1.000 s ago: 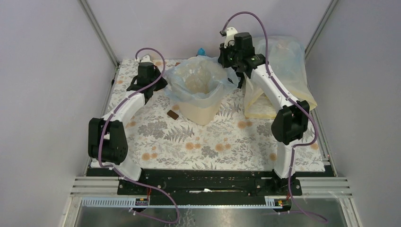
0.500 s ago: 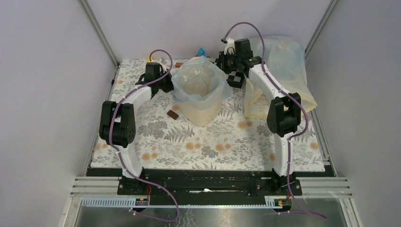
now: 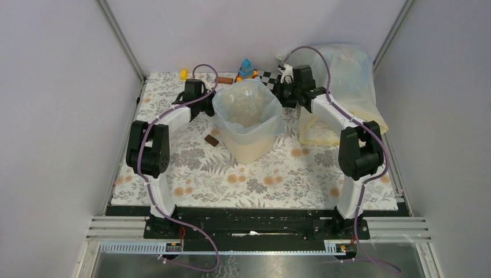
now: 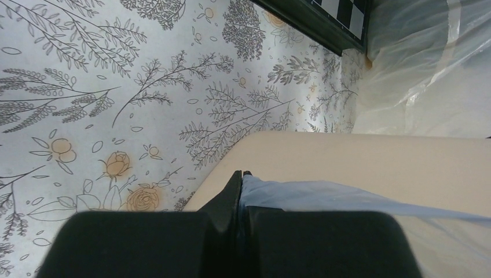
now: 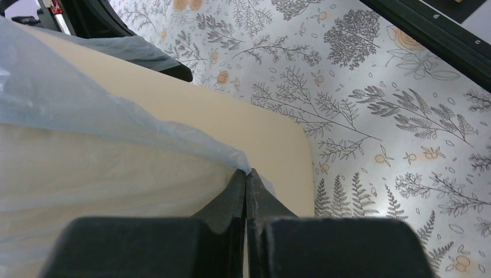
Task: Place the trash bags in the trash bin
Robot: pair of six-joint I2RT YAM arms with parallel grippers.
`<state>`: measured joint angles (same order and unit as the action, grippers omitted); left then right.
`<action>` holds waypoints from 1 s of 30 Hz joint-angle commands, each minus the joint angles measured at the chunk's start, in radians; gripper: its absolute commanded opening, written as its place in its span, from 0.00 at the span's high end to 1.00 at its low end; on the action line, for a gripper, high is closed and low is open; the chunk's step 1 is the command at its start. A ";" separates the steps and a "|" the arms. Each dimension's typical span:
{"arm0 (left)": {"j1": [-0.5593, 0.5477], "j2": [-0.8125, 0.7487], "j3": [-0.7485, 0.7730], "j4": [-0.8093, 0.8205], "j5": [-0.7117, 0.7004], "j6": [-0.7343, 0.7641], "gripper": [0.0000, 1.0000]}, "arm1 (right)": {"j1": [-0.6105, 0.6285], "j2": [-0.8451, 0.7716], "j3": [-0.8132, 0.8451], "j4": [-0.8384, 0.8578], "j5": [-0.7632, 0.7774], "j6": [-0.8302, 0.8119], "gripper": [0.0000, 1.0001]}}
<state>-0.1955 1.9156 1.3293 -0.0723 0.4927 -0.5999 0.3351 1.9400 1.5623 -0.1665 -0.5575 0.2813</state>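
The cream-beige trash bin [image 3: 250, 143] stands mid-table, lined by a pale-blue translucent trash bag [image 3: 246, 106] whose mouth folds over the rim. My left gripper [image 3: 210, 108] is at the bin's left rim and my right gripper [image 3: 284, 96] at its right rim. In the left wrist view the left gripper [image 4: 242, 174] is shut on the bag's edge [image 4: 347, 198] against the bin wall [image 4: 382, 159]. In the right wrist view the right gripper [image 5: 247, 172] is shut on a pinch of the bag [image 5: 87, 104] over the bin's outer wall [image 5: 231, 119].
A large yellowish-clear sack [image 3: 343, 92] lies at the back right, close to my right arm. A small brown piece [image 3: 211, 139] sits left of the bin. A blue toy [image 3: 246, 68], a yellow piece [image 3: 184, 73], a brown cylinder [image 3: 223, 80] and a checkerboard [image 3: 266, 75] line the back edge.
Both grippers have moved inward toward the bin's rim and lower, still holding the bag. The bag's mouth, earlier spread wide above the bin, now sits snug over the rim.
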 commanded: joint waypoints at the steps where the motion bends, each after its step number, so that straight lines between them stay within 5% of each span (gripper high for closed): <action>1: -0.018 0.025 0.022 -0.011 -0.009 0.005 1.00 | 0.015 -0.058 -0.034 0.022 0.048 0.051 1.00; 6: -0.018 0.003 -0.022 -0.054 -0.152 0.033 1.00 | 0.015 -0.001 -0.045 -0.016 0.082 0.058 1.00; 25: -0.008 -0.104 -0.132 -0.047 -0.259 0.051 1.00 | 0.012 0.005 -0.017 -0.107 0.231 0.004 1.00; 30: 0.001 -0.197 -0.188 -0.030 -0.335 0.036 0.96 | 0.009 -0.042 0.043 -0.201 0.338 -0.015 0.85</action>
<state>-0.2081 1.8347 1.1770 -0.1383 0.2459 -0.5678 0.3401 1.9610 1.5463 -0.2634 -0.3466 0.3065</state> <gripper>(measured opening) 0.029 0.122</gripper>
